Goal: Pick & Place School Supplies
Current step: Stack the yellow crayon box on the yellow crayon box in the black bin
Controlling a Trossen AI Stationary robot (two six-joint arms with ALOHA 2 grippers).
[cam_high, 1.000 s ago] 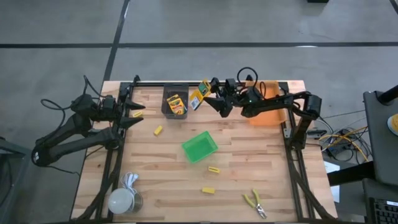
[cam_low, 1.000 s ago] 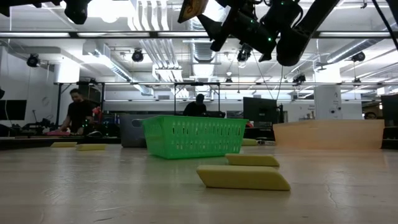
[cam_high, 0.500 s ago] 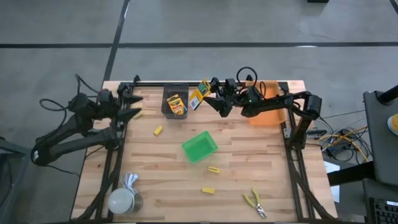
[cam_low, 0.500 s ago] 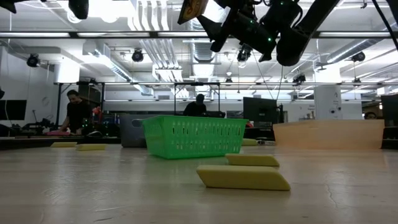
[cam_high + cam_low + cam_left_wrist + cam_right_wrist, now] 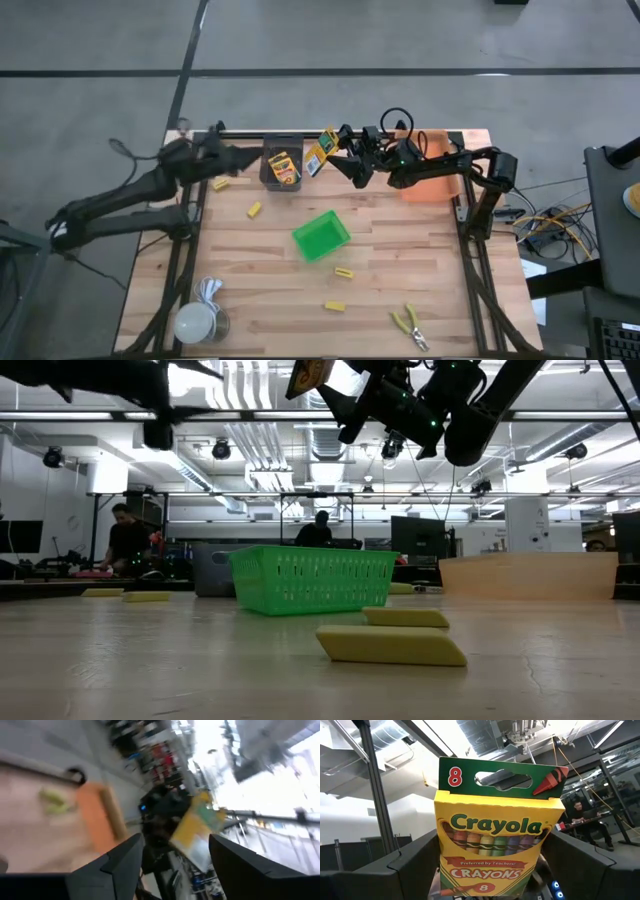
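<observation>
My right gripper (image 5: 335, 157) is shut on a yellow-and-green crayon box (image 5: 321, 150), held in the air just right of the grey bin (image 5: 281, 172). A second crayon box (image 5: 285, 168) lies inside that bin. My left gripper (image 5: 238, 162) is open and empty, raised above the table's far left part, left of the grey bin. In the left wrist view its fingers (image 5: 120, 865) frame the held box (image 5: 197, 832) farther off. Several small yellow blocks (image 5: 254, 210) (image 5: 344, 272) (image 5: 334, 306) lie flat on the table. The yellow-handled pliers (image 5: 410, 326) lie near the near edge. My right gripper pinches the crayon box by its lower end (image 5: 495, 885) between the two fingers (image 5: 415, 865), one on each narrow side. The box is lifted clear of the table, its green hang-tab end (image 5: 500, 777) pointing up.
A green basket (image 5: 321, 236) stands mid-table and an orange bin (image 5: 432, 182) sits under the right arm at the far right. A white round object (image 5: 195, 321) is at the near left corner. People are in the room beyond (image 5: 125, 545).
My left arm has swung from the table's left edge toward the far edge and the grey bin, staying open. My right gripper and its crayon box have kept still.
</observation>
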